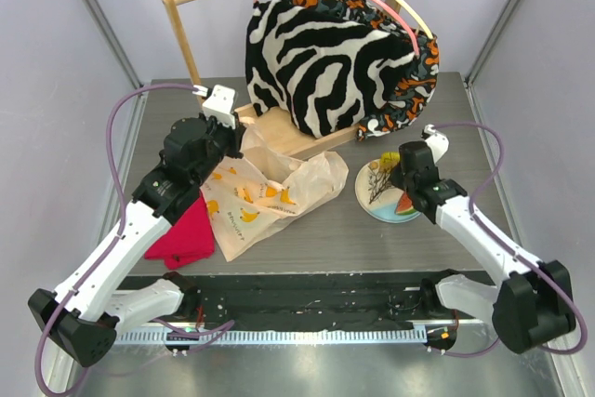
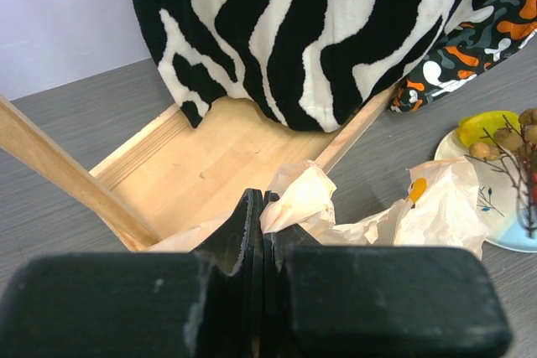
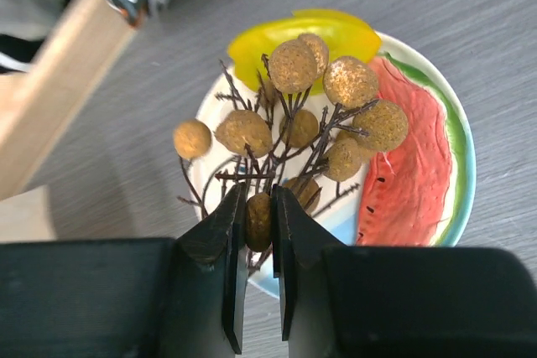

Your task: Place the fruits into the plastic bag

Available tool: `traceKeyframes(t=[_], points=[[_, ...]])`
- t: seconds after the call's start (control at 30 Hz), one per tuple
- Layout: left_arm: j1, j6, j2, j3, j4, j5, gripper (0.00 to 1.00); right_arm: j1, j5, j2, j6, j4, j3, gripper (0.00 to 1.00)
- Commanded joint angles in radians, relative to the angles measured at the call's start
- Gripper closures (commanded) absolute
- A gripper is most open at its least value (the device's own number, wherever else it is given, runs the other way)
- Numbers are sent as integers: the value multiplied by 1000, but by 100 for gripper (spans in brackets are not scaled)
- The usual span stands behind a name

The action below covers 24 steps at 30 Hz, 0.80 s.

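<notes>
The plastic bag [image 1: 270,197] lies crumpled at mid-table, cream with small banana prints. My left gripper [image 1: 240,141] is at its far left edge, shut on a pinch of the bag's film [image 2: 294,203]. A white-and-blue plate [image 1: 376,214] to the right of the bag holds a bunch of brownish grapes [image 3: 294,64] on dark twigs, a yellow fruit [image 3: 252,44] and a red watermelon slice [image 3: 403,182]. Directly over the plate, my right gripper [image 3: 258,199] has its fingers shut on one grape at the near end of the bunch.
A zebra-striped garment [image 1: 316,53] hangs on a wooden rack [image 1: 279,132] just behind the bag. A red cloth [image 1: 184,234] lies left of the bag, under my left arm. Metal frame posts stand at the table's far corners.
</notes>
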Motion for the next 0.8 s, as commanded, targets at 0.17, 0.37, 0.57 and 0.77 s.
traceKeyframes(t=[0.17, 0.37, 0.57, 0.77], points=[[2, -11, -21, -3, 44, 9, 100, -5, -61, -140, -14, -48, 43, 99], [2, -17, -18, 0, 44, 17, 100, 3, -405, -247, -83, 182, 70, 99], [0, -14, -21, -2, 42, 15, 100, 132, -506, -280, -189, 389, 112, 99], [2, -14, -18, -3, 42, 18, 100, 245, -585, -162, -214, 527, 189, 99]])
